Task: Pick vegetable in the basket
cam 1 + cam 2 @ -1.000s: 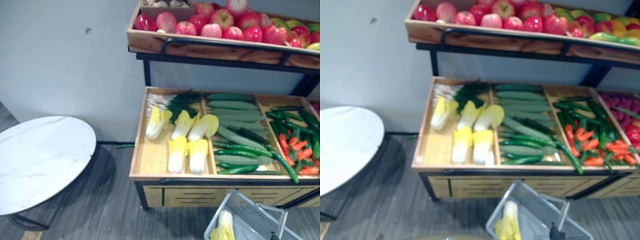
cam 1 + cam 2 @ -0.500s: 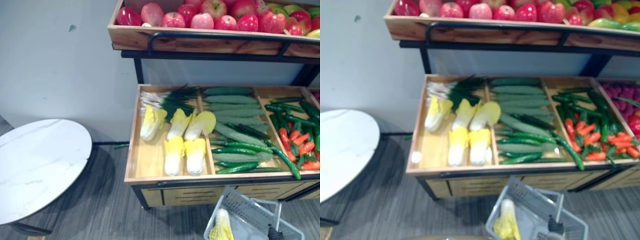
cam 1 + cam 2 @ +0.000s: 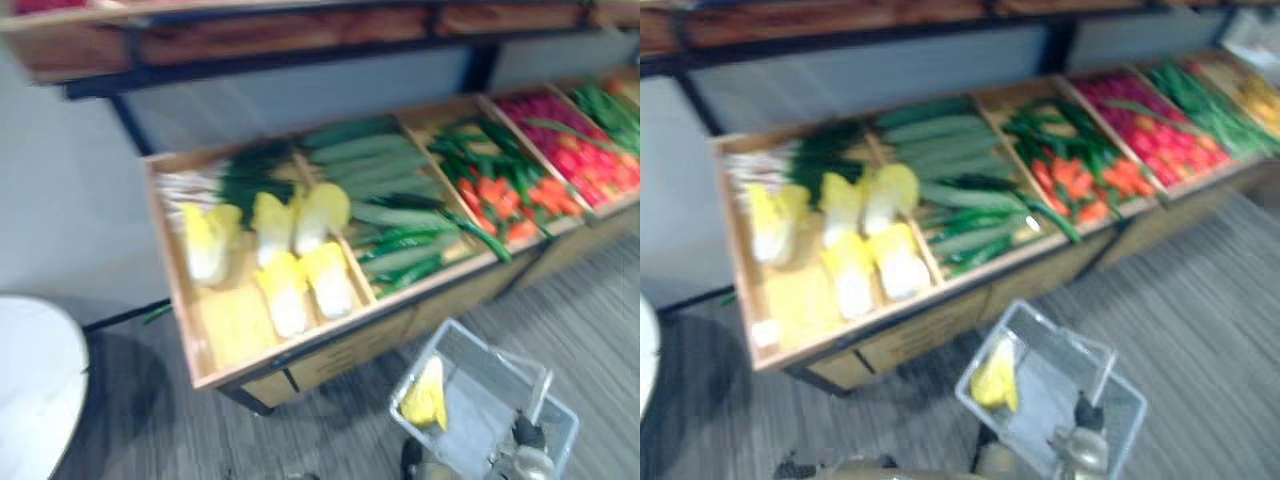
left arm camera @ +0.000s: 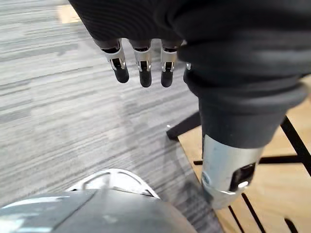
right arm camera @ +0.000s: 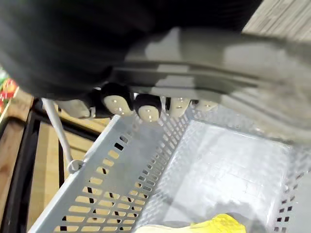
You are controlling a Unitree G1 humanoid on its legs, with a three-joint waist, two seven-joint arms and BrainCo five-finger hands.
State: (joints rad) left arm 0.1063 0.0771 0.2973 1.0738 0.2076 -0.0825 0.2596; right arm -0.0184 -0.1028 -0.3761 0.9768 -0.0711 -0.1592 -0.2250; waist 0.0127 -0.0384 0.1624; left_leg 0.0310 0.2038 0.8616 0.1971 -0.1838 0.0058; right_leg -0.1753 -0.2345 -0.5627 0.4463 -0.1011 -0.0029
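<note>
R hand [image 5: 148, 109] had its fingers curled round the wire handle [image 3: 540, 392] of the grey basket [image 3: 470, 336], which hung just below it. One yellow cabbage [image 3: 424, 395] lay inside, at the end away from that hand. L hand [image 4: 144, 65] was relaxed, fingers straight & loose, holding nothing (grey floor [image 4: 58, 97] past its tips).

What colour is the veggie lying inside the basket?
Yellow. The cabbage in the basket shows best in the left eye view.
</note>
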